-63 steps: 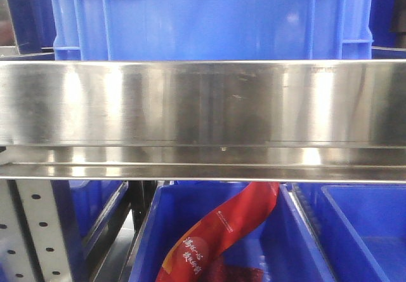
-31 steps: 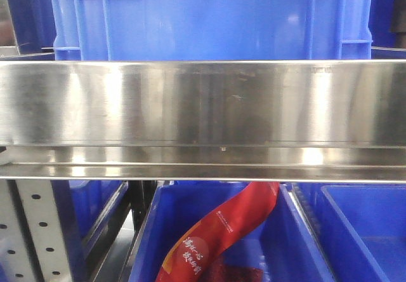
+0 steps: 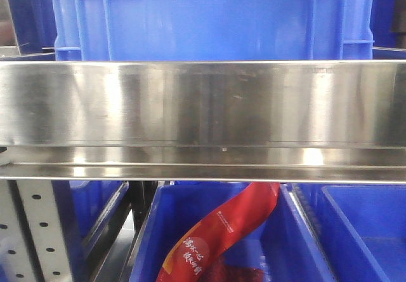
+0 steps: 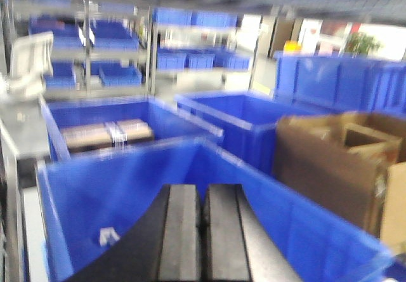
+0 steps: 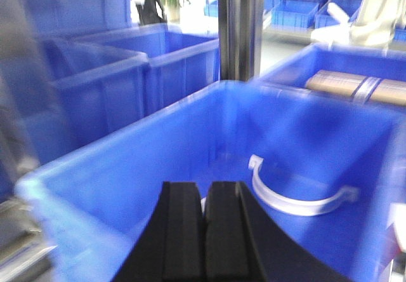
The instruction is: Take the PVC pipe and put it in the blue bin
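Observation:
In the right wrist view my right gripper (image 5: pixel 204 190) is shut, its black pads (image 5: pixel 183 231) pressed together, over a blue bin (image 5: pixel 114 167). A small white sliver, the PVC pipe (image 5: pixel 203 204), peeks out just behind the fingertips; most of it is hidden and I cannot tell whether it is touched. A long white half-circle strap (image 5: pixel 298 199) lies on the bin floor to the right. In the left wrist view my left gripper (image 4: pixel 203 193) is shut and empty above another blue bin (image 4: pixel 298 212). Both wrist views are blurred.
The front view shows only a steel shelf rail (image 3: pixel 203 104), a blue crate (image 3: pixel 209 15) above it, and lower blue bins, one holding a red packet (image 3: pixel 216 231). More blue bins (image 4: pixel 241 123) and a cardboard box (image 4: pixel 336 161) surround the left arm. A steel post (image 5: pixel 240 28) stands behind the right bin.

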